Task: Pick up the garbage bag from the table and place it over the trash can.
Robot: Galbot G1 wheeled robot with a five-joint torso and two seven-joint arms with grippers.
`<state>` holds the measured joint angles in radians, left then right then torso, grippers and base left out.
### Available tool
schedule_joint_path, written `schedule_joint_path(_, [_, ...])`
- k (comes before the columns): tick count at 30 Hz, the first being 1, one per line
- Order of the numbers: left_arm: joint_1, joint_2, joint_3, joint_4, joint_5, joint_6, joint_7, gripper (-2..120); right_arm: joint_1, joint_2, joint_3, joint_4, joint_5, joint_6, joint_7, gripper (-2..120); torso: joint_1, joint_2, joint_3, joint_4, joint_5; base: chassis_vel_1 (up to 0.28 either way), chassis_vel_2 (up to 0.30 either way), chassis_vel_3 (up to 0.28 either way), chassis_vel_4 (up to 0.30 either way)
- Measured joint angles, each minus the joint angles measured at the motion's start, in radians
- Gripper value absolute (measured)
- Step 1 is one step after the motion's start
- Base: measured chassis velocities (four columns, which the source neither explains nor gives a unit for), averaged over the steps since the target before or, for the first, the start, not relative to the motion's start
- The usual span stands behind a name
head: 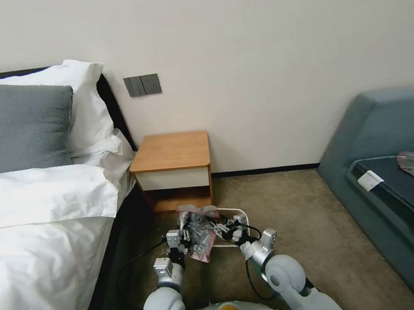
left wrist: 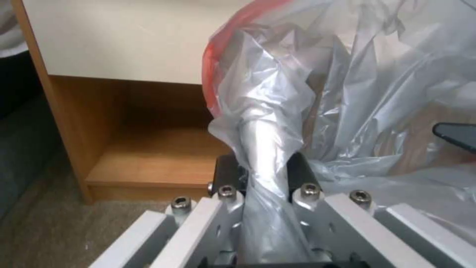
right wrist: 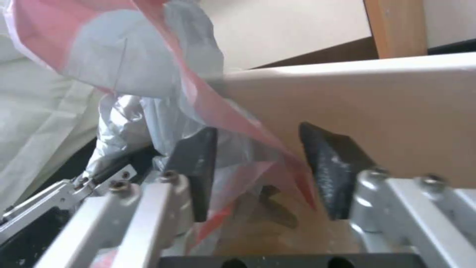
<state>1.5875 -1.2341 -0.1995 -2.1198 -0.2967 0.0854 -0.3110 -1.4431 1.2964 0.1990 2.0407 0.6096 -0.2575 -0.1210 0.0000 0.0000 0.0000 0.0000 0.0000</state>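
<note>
Beside the desk (head: 171, 152), left gripper (left wrist: 263, 175) clamps the garbage bag (head: 199, 236); right gripper (right wrist: 267, 175), jaws apart (bag rim between), must spread it over the trash can (head: 242, 216).

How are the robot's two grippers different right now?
The left gripper is shut tight on a bunched-up twist of the garbage bag; the right gripper is open, with the bag's pink-red rim draped between its fingers. The left sits toward the bed side of the trash can, the right toward the sofa side. Both hover at the can.
</note>
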Motion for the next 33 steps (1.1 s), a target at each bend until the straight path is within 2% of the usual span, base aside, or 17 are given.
schedule_joint_path(1, [0.000,0.000,0.000,0.000,0.000,0.000,0.000,5,0.000,0.000,0.000,0.000,0.000,0.000,0.000,43,0.000,0.000,0.000,0.0000,0.0000,0.000,0.000,0.000,0.000])
schedule_joint_path(4, [0.001,0.000,0.000,-0.003,0.000,0.000,0.001,5,0.000,0.001,0.003,-0.003,0.000,0.004,-0.001,28,0.000,0.000,0.000,0.0000,0.0000,0.000,0.000,0.000,0.000])
schedule_joint_path(5, [0.001,0.000,0.000,-0.003,0.000,0.000,0.001,5,0.000,0.001,0.003,-0.003,0.000,0.004,-0.001,28,0.000,0.000,0.000,0.0000,0.0000,0.000,0.000,0.000,0.000])
schedule_joint_path(7, [0.001,-0.001,0.000,-0.003,-0.001,0.000,0.001,5,0.000,0.001,0.004,-0.004,0.000,0.006,-0.001,19,0.000,0.000,0.000,0.0000,0.0000,0.000,0.000,0.000,0.000])
schedule_joint_path(10, [0.001,-0.002,0.001,-0.003,-0.001,0.000,0.001,5,0.000,0.001,0.004,-0.005,0.000,0.007,-0.002,13,0.000,0.000,0.000,0.0000,0.0000,0.000,0.000,0.000,0.000])
schedule_joint_path(11, [0.002,-0.004,0.001,-0.003,-0.004,0.000,-0.001,5,0.000,0.002,0.005,-0.005,0.000,0.010,-0.004,3,0.000,0.000,0.000,0.0000,0.0000,0.000,0.000,0.000,0.000])
schedule_joint_path(13, [0.002,-0.006,0.001,-0.003,-0.006,0.000,-0.002,5,-0.001,0.002,0.006,-0.005,-0.001,0.012,-0.005,0,0.000,0.000,0.000,0.0000,0.0000,0.000,0.000,0.000,0.000])
schedule_joint_path(26, [-0.006,-0.010,-0.002,0.018,-0.010,0.022,-0.028,5,-0.001,-0.026,0.049,0.109,0.009,0.005,-0.008,0,0.000,0.000,0.000,0.0000,0.0000,0.000,0.000,0.000,0.000])
schedule_joint_path(33, [-0.002,-0.006,-0.004,0.016,-0.011,0.020,-0.026,5,0.072,-0.043,0.084,0.088,0.025,-0.015,0.018,0,0.000,0.000,0.000,0.0000,0.0002,0.000,0.000,0.000,0.000])
